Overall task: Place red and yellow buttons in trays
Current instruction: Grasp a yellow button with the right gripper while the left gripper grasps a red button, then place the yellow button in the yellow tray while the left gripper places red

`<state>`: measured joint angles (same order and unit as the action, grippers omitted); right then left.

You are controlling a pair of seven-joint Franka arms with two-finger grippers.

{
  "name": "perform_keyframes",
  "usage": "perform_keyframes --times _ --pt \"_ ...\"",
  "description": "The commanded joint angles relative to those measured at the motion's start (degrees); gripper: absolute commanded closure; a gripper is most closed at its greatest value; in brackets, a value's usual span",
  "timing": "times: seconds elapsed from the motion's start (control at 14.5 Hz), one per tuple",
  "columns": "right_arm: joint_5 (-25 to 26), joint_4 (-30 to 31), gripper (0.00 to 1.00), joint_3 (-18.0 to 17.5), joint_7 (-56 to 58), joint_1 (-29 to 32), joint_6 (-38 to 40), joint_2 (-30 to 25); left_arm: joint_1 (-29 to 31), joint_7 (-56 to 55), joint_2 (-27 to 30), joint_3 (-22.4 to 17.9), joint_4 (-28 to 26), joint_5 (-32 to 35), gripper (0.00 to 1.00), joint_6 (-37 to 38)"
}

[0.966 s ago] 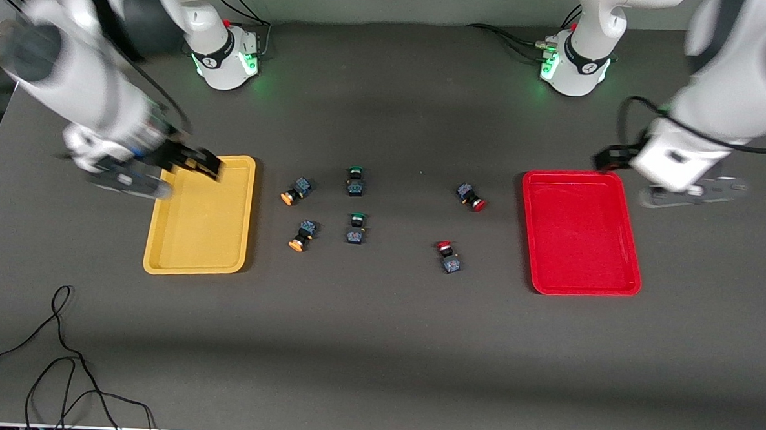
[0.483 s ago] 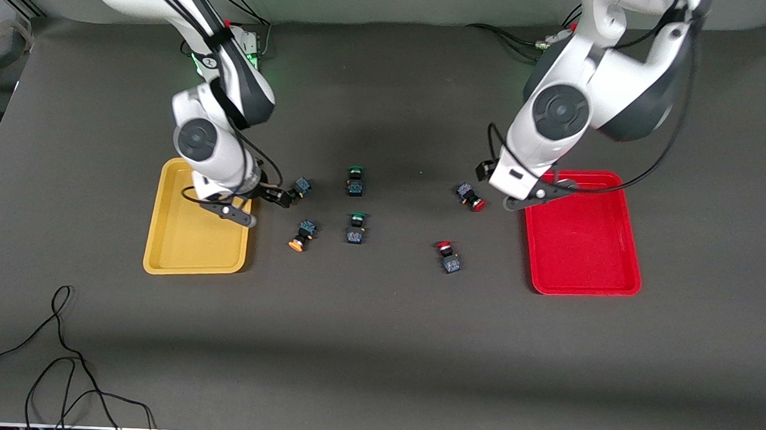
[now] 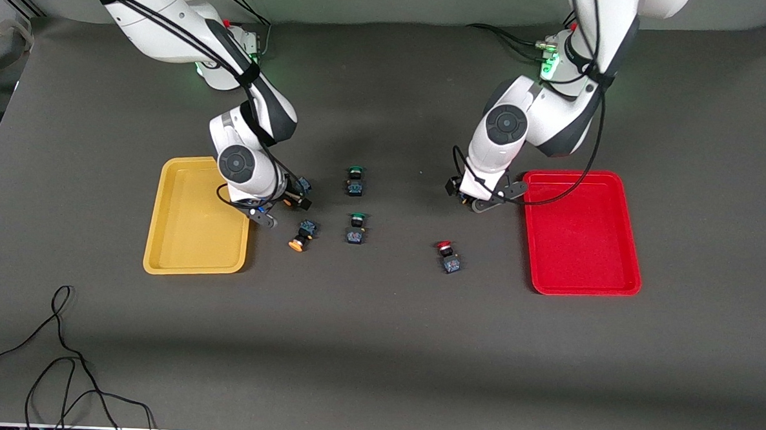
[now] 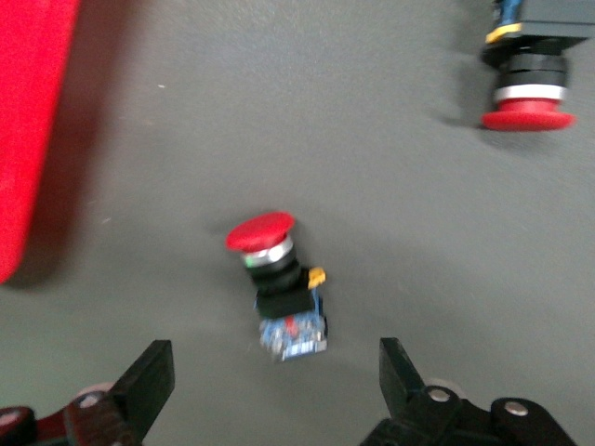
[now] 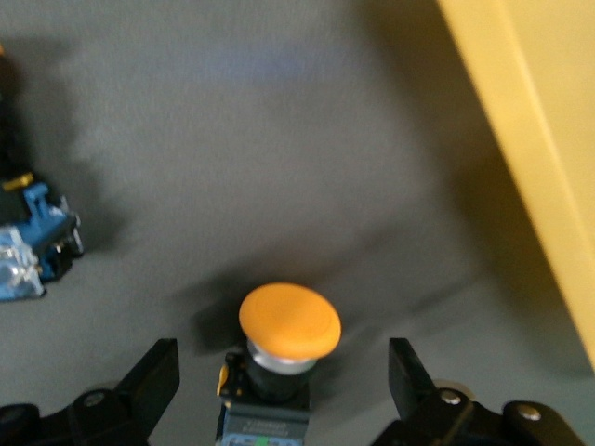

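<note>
- Your right end effector point(image 5: 279, 390) hangs low over the counter point(image 3: 377, 344) beside the yellow tray point(image 3: 195, 216), its fingers point(image 5: 149, 381) spread wide with one yellow button point(image 5: 284, 348) lying between them, not touched by either.
- That yellow button point(image 3: 297, 188) lies on its side, mostly hidden under the right arm in the front view.
- The second yellow button point(image 3: 303, 233) lies free on the counter, nearer to the front camera than the first and a little toward the left arm's end.
- Your left end effector point(image 4: 279, 390) is low over the counter just beside the red tray point(image 3: 582, 233), its fingers point(image 4: 149, 381) also wide apart, with a red button point(image 4: 279, 283) lying on its side below them, untouched.
- In the front view you cannot see that red button; the left wrist covers it.
- The other red button point(image 3: 448, 255) sits free on the counter, nearer to the front camera.
- Two green buttons point(image 3: 355, 181) point(image 3: 356, 229) lie mid-counter, one nearer the camera than the other.
- Both trays hold nothing.
</note>
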<state>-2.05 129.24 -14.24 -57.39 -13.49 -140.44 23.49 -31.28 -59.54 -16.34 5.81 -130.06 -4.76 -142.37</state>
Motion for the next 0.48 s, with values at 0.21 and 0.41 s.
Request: perform_keyframes --times 0.21,0.41 --pt "-0.8 0.6 0.77 -1.0 -1.7 0.4 -0.4 -0.6 -0.3 -2.0 -6.8 -0.8 -0.6 -0.6 0.09 -9.1" --pt "-0.8 0.5 0.95 -1.0 -1.7 1.0 0.2 -2.1 -0.3 -2.0 -6.9 -0.7 -0.6 -0.5 0.38 -9.2"
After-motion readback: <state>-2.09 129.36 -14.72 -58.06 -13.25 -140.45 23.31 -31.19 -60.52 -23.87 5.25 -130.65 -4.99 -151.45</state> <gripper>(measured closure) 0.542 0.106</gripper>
